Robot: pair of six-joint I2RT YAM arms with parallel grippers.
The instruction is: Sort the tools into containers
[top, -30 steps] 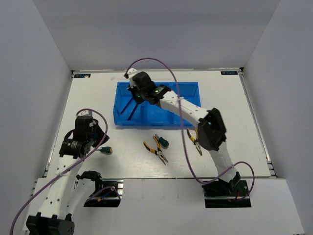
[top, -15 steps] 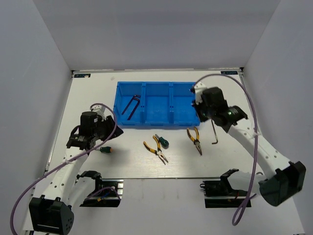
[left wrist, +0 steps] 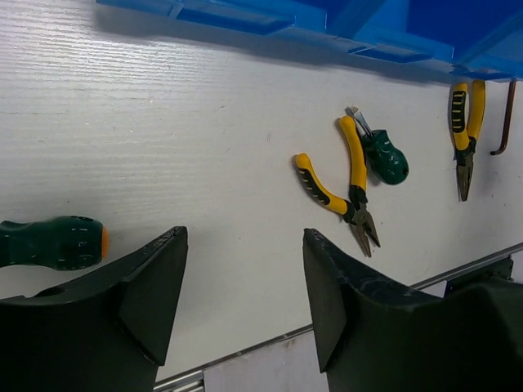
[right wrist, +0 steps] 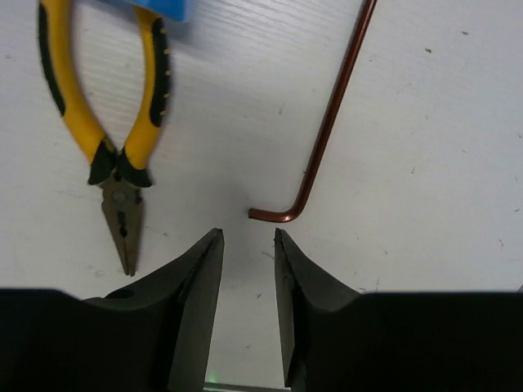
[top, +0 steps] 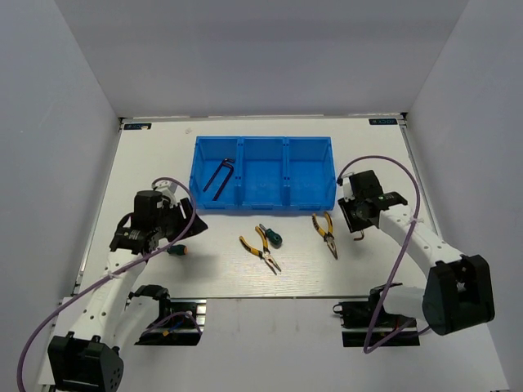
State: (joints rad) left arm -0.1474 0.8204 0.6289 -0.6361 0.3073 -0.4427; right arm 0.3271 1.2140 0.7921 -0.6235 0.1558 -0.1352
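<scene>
Both grippers are empty, left gripper [left wrist: 243, 245] wide, right gripper [right wrist: 247, 241] barely parted over the flat hex key [right wrist: 327, 122], whose thin bend could skid away when pinched.

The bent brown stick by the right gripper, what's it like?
It is a hex key: one thin rod bent into an L, coppery-brown metal by its look. It lies flat on the white table. Its long arm points away from the wrist camera and its short arm hooks toward the yellow-handled pliers, which lie apart from it. The right gripper hovers just short of the bend, fingers slightly parted, not touching it.
</scene>
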